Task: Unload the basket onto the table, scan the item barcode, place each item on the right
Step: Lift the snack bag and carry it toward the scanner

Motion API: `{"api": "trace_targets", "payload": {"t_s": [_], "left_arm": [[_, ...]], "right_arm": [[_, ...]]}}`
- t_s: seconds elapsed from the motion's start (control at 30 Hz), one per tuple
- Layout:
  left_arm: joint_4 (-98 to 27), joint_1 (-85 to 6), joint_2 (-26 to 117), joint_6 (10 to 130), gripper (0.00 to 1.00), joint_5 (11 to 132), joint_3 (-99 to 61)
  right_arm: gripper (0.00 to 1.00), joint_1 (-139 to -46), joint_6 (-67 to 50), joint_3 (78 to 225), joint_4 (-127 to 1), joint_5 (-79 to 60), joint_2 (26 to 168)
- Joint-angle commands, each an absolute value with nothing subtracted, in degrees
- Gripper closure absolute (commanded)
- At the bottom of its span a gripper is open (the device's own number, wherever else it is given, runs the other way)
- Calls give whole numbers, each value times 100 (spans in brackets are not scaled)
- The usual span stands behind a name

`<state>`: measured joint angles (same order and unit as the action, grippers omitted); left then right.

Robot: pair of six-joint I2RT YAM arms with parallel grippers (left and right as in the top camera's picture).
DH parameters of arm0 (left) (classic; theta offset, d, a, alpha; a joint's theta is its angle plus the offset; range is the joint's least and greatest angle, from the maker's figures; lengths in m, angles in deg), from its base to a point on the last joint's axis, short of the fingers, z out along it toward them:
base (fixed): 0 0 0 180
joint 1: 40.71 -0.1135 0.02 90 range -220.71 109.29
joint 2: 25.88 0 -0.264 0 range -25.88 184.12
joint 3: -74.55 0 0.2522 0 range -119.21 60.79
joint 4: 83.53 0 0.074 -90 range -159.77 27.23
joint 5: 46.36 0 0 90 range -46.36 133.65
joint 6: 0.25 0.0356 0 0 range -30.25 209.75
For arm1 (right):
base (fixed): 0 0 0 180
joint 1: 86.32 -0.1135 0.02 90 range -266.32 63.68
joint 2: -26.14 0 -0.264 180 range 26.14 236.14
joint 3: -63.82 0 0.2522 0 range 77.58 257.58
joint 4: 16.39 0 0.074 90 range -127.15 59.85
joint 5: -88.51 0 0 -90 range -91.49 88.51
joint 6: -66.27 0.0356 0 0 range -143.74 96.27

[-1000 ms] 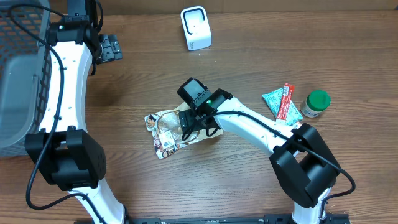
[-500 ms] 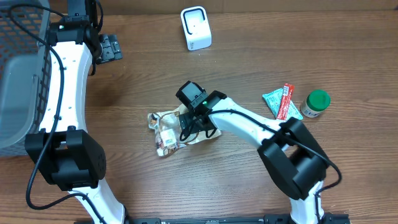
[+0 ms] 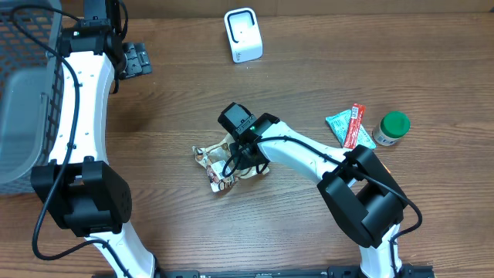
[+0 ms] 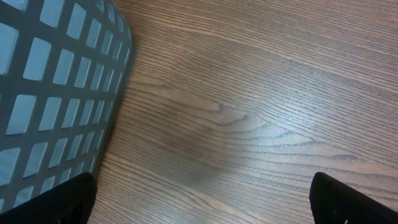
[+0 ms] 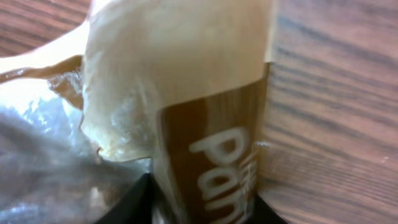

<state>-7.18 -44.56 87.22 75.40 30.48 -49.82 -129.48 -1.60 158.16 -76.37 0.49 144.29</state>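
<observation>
**Thin grip on a crumpled packet, well apart from the scanner**
The right tool (image 3: 233, 154) pinches the snack packet (image 3: 212, 166) by its loose wrapper on the counter (image 3: 401, 62). The packet is well apart from the white scanner (image 3: 243, 35), on the robot's side of it. If the packet is lifted, the thin film may slip out or fold, and the barcode could then be creased or turned away from the scanner. The left tool (image 3: 133, 59), wide and empty, stands on the basket (image 3: 23, 93) side of the scanner.

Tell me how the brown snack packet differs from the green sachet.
The brown snack packet is crumpled and sits mid-table in the right gripper; the green sachet lies flat at the right, untouched. The packet lies alone; the sachet touches a red stick. Both are soft wrappers on the wooden table.
</observation>
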Motion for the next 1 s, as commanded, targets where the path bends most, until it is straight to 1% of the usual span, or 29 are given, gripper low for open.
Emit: {"api": "trace_targets", "payload": {"t_s": [0.0,0.03,0.07,0.23,0.43,0.57,0.63,0.97], "left_arm": [[-725,-4439,8726,7647,0,2973,-4995],[-723,-4439,8726,7649,0,2973,-4995],[-723,-4439,8726,7649,0,2973,-4995],[-723,-4439,8726,7649,0,2973,-4995],[-725,-4439,8726,7649,0,2973,-4995],[-723,-4439,8726,7649,1,2973,-4995],[-725,-4439,8726,7649,0,2973,-4995],[-725,-4439,8724,7649,0,2973,-4995]], "right_arm": [[88,-12900,-174,15842,-7693,-111,14656],[94,-12851,-174,15916,-7713,-115,14626],[96,-12808,-174,15993,-7759,-117,14582],[96,-12602,-174,16439,-8111,-117,14084],[96,-12624,-174,16515,-7993,-56,12934],[96,-12701,-171,16513,-7956,825,12256],[96,-12703,-171,16513,-7938,1050,12005],[96,-12701,-174,16506,-7689,1050,11861]]}}
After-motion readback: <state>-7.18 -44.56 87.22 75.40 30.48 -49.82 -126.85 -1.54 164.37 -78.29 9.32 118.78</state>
